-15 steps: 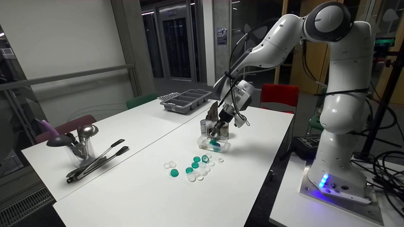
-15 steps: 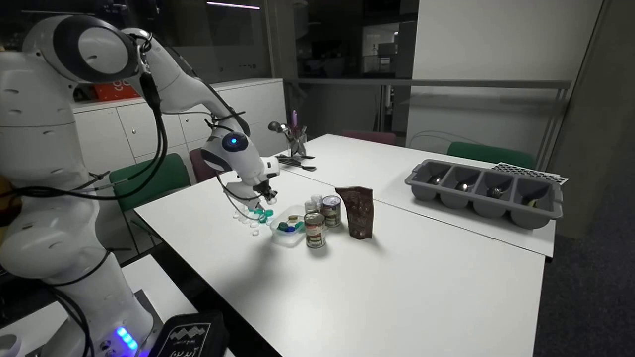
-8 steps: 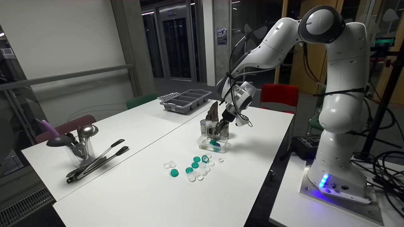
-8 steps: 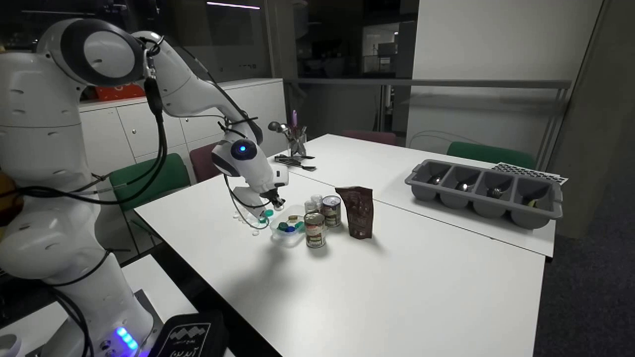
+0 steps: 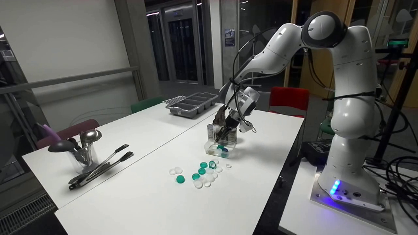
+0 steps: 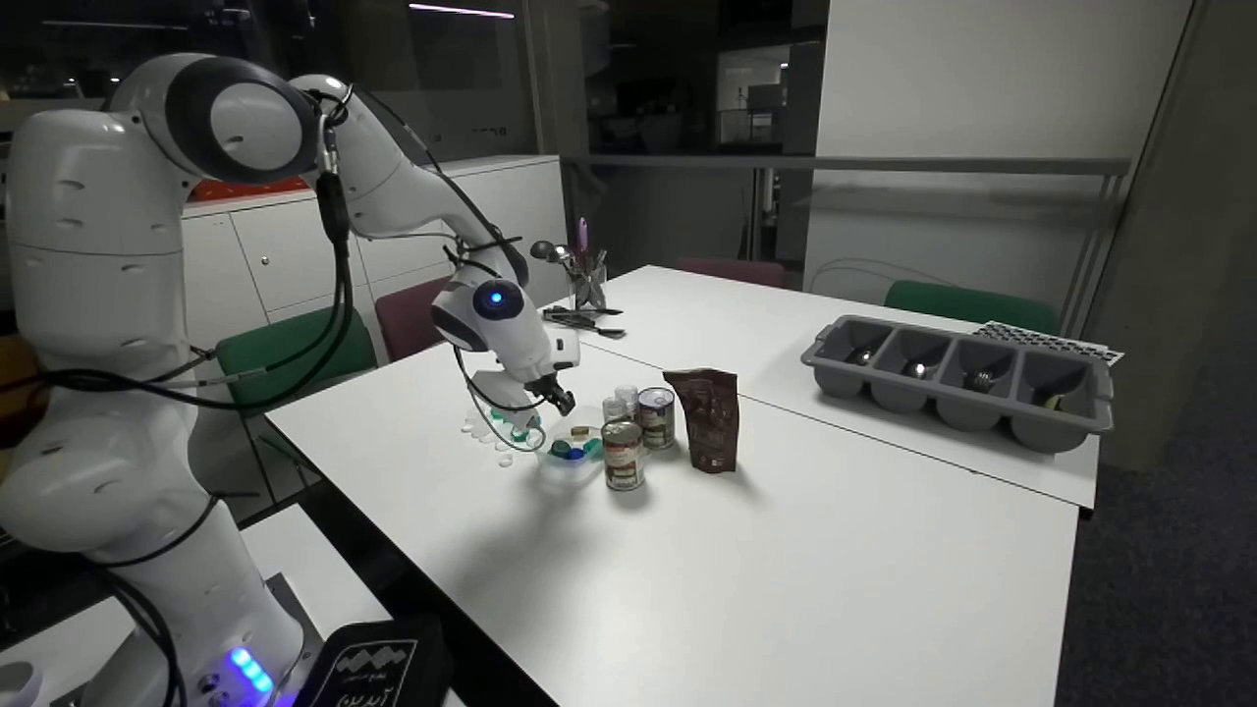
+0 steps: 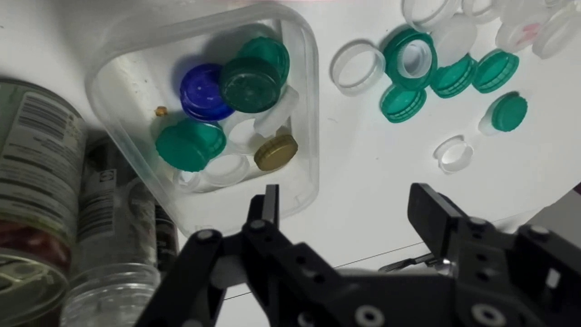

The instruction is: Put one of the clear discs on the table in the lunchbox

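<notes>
The clear lunchbox (image 7: pixel 313 100) stands on the white table (image 5: pixel 140 199). It holds green, blue and gold lids and some whitish pieces, among them a clear disc (image 7: pixel 278 111) leaning on its edge. More clear discs (image 5: pixel 198 183) lie on the table among teal-green ones, with a ring-like whitish one (image 7: pixel 358 68) close beside the box in the wrist view. My gripper (image 7: pixel 343 188) is open, its fingers wide apart and nothing between them. In an exterior view the gripper (image 6: pixel 565 403) hangs just above the lunchbox; in the wrist view one finger (image 7: pixel 271 204) overlaps a corner of the box.
Two food cans (image 6: pixel 624 457), small clear jars (image 6: pixel 621 401) and a brown pouch (image 6: pixel 709 422) crowd one side of the lunchbox. A grey compartment tray (image 5: pixel 187 113) sits farther off. Tongs (image 5: pixel 104 169) and a cup of utensils (image 5: pixel 83 161) stand across the table.
A whitish disc showed at the gripper's tips earlier; now the fingers have spread and it is gone from them. In an exterior view the gripper has shifted right, over the lunchbox.
</notes>
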